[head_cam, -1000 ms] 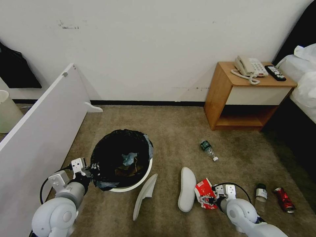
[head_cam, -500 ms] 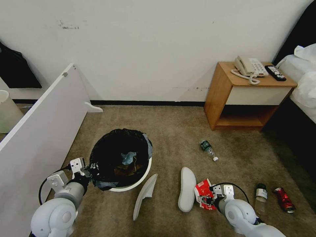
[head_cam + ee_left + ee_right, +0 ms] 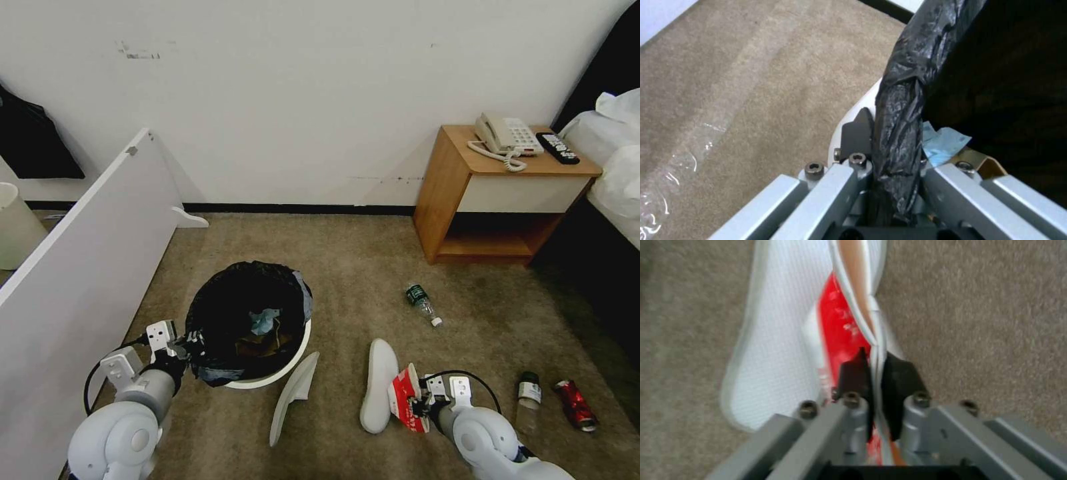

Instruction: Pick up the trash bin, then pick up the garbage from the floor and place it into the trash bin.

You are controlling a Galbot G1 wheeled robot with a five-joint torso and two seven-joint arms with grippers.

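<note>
- The trash bin (image 3: 267, 373) is held up off the floor (image 3: 347, 267) near-left, black liner folded over its rim, a light-blue wad (image 3: 262, 321) inside.
- My left gripper (image 3: 189, 347) is clamped on the bin's left rim.
- My right gripper (image 3: 415, 403) pinches the red-white wrapper (image 3: 401, 397), just right of a white slipper (image 3: 378, 383).
- Another slipper (image 3: 293, 393) lies beside the bin; a bottle (image 3: 423, 304) farther right.

Trash bin (image 3: 248, 327): white, black-lined, tilted, light-blue wad inside. Red-white wrapper (image 3: 402, 396) on edge at its 4 o'clock, beside white slipper (image 3: 379, 383) on carpet (image 3: 347, 267).
</note>
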